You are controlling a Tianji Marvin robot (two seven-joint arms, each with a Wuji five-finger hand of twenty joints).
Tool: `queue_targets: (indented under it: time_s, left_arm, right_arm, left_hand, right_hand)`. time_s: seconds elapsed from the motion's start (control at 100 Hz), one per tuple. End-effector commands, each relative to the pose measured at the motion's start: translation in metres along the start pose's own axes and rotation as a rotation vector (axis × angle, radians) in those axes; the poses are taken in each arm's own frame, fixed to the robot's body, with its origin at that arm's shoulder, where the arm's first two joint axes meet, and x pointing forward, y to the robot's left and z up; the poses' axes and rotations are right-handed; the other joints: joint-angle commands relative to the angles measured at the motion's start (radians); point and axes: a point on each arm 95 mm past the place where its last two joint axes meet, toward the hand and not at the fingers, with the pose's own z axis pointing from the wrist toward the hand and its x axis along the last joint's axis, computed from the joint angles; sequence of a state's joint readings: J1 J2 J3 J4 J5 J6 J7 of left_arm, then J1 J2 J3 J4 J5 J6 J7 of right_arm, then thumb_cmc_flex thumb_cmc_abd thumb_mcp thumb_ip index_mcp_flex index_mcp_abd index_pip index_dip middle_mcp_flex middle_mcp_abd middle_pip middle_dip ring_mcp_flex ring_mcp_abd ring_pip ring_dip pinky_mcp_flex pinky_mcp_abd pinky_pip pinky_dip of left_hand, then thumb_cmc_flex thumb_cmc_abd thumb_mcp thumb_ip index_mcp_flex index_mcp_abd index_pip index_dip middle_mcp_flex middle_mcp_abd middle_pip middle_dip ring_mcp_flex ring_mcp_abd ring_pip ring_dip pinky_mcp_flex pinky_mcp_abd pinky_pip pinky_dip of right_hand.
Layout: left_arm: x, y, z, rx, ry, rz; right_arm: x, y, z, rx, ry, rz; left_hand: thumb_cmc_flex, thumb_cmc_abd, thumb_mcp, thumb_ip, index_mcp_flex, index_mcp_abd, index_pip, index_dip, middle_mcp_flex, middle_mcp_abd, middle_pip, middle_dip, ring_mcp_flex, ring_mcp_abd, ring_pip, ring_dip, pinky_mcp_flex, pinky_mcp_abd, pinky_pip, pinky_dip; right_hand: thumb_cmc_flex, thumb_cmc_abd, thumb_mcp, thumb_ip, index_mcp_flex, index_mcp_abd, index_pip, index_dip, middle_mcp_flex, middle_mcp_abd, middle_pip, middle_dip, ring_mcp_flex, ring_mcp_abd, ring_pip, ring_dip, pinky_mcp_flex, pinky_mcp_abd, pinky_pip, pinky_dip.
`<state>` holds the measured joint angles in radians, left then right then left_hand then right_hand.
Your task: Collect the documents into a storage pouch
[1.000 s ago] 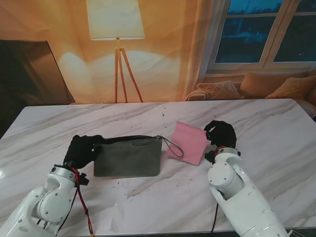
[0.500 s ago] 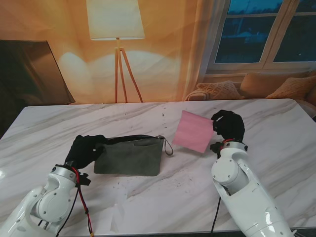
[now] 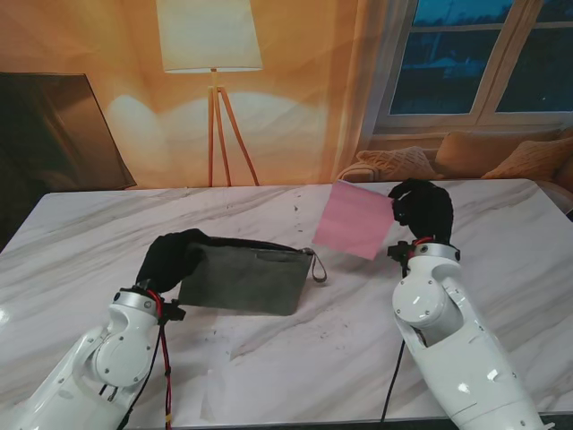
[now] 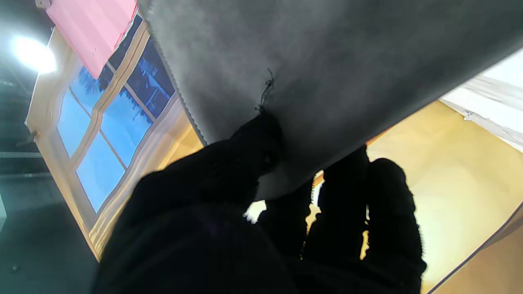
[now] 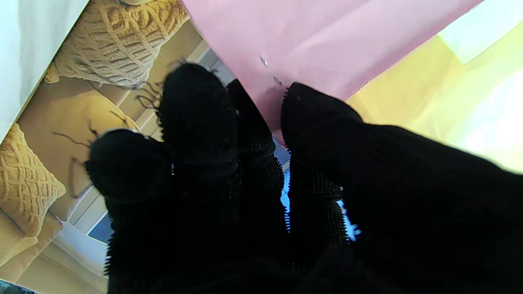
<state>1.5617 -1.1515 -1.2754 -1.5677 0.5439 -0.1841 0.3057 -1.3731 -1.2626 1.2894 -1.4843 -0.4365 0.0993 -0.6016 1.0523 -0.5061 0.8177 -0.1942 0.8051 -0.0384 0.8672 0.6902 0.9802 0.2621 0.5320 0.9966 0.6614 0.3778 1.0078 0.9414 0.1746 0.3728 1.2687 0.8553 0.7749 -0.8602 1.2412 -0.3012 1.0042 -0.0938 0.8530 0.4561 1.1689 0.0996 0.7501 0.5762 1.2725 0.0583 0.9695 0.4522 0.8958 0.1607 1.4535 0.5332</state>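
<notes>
While held, pouch [image 3: 243,280] lengthwise left-right.

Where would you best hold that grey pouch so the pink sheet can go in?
Probably by its short end on the robot's left, where the left hand pinches it now. The grey pouch hangs long and flat, leaving its dark upper edge free for the pink sheet.
</notes>
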Motion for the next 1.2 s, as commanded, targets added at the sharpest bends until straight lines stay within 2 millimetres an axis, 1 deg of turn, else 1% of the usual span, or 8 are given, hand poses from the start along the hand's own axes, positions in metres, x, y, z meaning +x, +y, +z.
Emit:
queue_targets:
  time_s: [0.0,0.2,0.38,0.66,0.85,0.94,1.11,1.19]
  left_arm:
    - [0.009,0.001,0.008,0.014,0.01,-0.03]
    - [0.017,0.005,0.019,0.058,0.017,-0.092]
    - [0.021,0.018,0.027,0.059,0.012,-0.133]
    - [0.024,0.043,0.032,0.014,-0.006,-0.196]
    - [0.025,0.056,0.034,0.012,0.004,-0.198]
    - [0.026,0.061,0.035,0.024,0.009,-0.203]
    - [0.028,0.068,0.037,0.045,0.019,-0.214]
    - [0.028,0.071,0.036,0.026,0.014,-0.219]
  right_arm:
    - [0.006,0.005,0.003,-0.006,0.017,0.007]
    - [0.007,0.013,0.005,-0.034,0.026,0.008]
    - [0.007,0.025,0.013,-0.067,0.043,-0.017]
    - [0.01,0.038,0.025,-0.102,0.075,-0.05]
    - [0.018,0.042,0.026,-0.098,0.111,-0.041]
    - [0.023,0.043,0.025,-0.083,0.132,-0.033]
    - [0.034,0.041,0.022,-0.056,0.173,-0.026]
    - [0.039,0.04,0.021,-0.045,0.193,-0.02]
  left_hand:
    - [0.037,0.02,-0.002,-0.034,0.062,0.008,0.09,0.055,0.051,0.008,0.007,-0.025,0.056,0.088,0.015,-0.004,0.034,-0.041,0.06,0.032]
    - [0.034,0.019,0.018,-0.036,0.062,0.011,0.103,0.063,0.072,-0.003,0.011,-0.087,0.094,0.082,-0.001,-0.048,0.081,-0.053,0.067,0.034]
    - [0.024,0.003,0.042,-0.042,0.07,-0.001,0.111,0.047,0.084,-0.028,-0.006,-0.139,0.103,0.057,-0.042,-0.108,0.092,-0.074,0.054,-0.012]
    - [0.017,-0.024,0.064,-0.046,0.091,-0.016,0.114,0.03,0.097,-0.058,-0.048,-0.16,0.084,0.029,-0.094,-0.15,0.068,-0.087,0.033,-0.071]
    - [-0.005,-0.041,0.09,-0.053,0.101,-0.037,0.108,-0.001,0.117,-0.093,-0.09,-0.181,0.09,-0.011,-0.143,-0.174,0.058,-0.136,-0.007,-0.148]
    - [-0.004,-0.043,0.092,-0.052,0.101,-0.036,0.113,-0.011,0.118,-0.096,-0.099,-0.188,0.086,-0.018,-0.164,-0.18,0.045,-0.151,-0.05,-0.189]
    - [-0.001,-0.044,0.093,-0.048,0.106,-0.037,0.124,-0.022,0.115,-0.112,-0.124,-0.214,0.072,-0.033,-0.224,-0.201,0.027,-0.173,-0.103,-0.237]
    - [0.0,-0.044,0.095,-0.048,0.107,-0.033,0.126,-0.026,0.111,-0.106,-0.129,-0.221,0.061,-0.029,-0.237,-0.205,0.013,-0.173,-0.118,-0.248]
  right_hand:
    - [0.044,0.05,0.069,0.027,0.131,-0.048,0.163,0.053,0.017,-0.006,0.015,0.014,0.038,-0.045,-0.021,0.014,0.014,-0.028,-0.004,-0.011]
    - [0.046,0.055,0.065,0.028,0.13,-0.047,0.162,0.055,0.015,-0.006,0.015,0.016,0.035,-0.046,-0.023,0.016,0.011,-0.028,-0.004,-0.012]
    - [0.046,0.058,0.061,0.028,0.129,-0.047,0.161,0.057,0.012,-0.007,0.016,0.018,0.034,-0.047,-0.023,0.018,0.007,-0.029,-0.005,-0.012]
    - [0.049,0.064,0.056,0.03,0.125,-0.048,0.159,0.06,0.007,-0.009,0.017,0.019,0.028,-0.049,-0.024,0.021,0.001,-0.033,-0.007,-0.012]
    - [0.048,0.066,0.052,0.03,0.124,-0.048,0.158,0.062,0.006,-0.013,0.018,0.02,0.025,-0.049,-0.024,0.021,-0.001,-0.034,-0.007,-0.012]
    - [0.047,0.068,0.051,0.03,0.122,-0.054,0.158,0.064,0.004,-0.015,0.019,0.019,0.024,-0.051,-0.024,0.022,-0.004,-0.036,-0.008,-0.012]
    - [0.046,0.071,0.048,0.031,0.121,-0.055,0.157,0.067,0.003,-0.019,0.019,0.02,0.022,-0.052,-0.023,0.022,-0.007,-0.04,-0.009,-0.011]
    - [0.045,0.071,0.047,0.03,0.121,-0.056,0.157,0.068,0.003,-0.02,0.019,0.02,0.021,-0.053,-0.023,0.022,-0.007,-0.041,-0.009,-0.011]
